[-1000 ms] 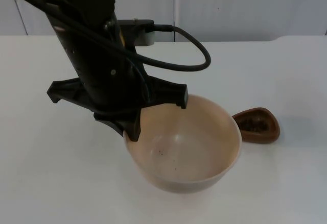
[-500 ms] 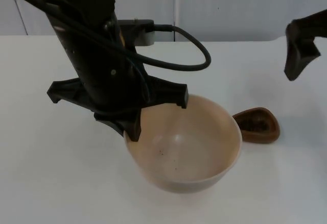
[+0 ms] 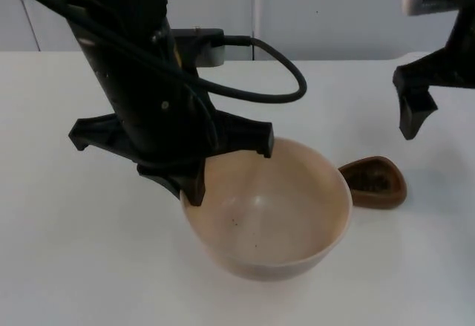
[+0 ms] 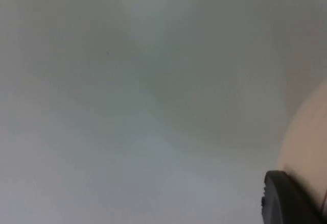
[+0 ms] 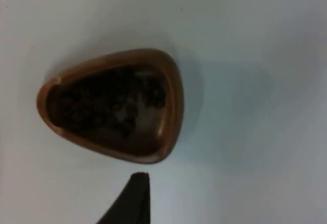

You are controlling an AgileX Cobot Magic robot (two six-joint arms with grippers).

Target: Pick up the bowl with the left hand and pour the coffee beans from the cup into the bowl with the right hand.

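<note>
My left gripper (image 3: 194, 191) is shut on the near-left rim of a large beige bowl (image 3: 274, 214), which appears raised above the table. The bowl holds only a few dark specks. In the left wrist view a black fingertip (image 4: 286, 198) lies against the bowl's beige wall (image 4: 309, 142). A small brown cup (image 3: 375, 183) of dark coffee beans stands on the table just right of the bowl. My right gripper (image 3: 444, 114) hangs open above and right of the cup, not touching it. The right wrist view looks straight down on the cup (image 5: 112, 106), beyond one fingertip (image 5: 134, 198).
The white table top (image 3: 67, 252) runs back to the grey partition wall (image 3: 334, 7). The left arm's black body stands over the table's left middle, behind the bowl.
The right arm has come in from the upper right and dropped down and left toward the cup. The left gripper and the bowl have not moved.
</note>
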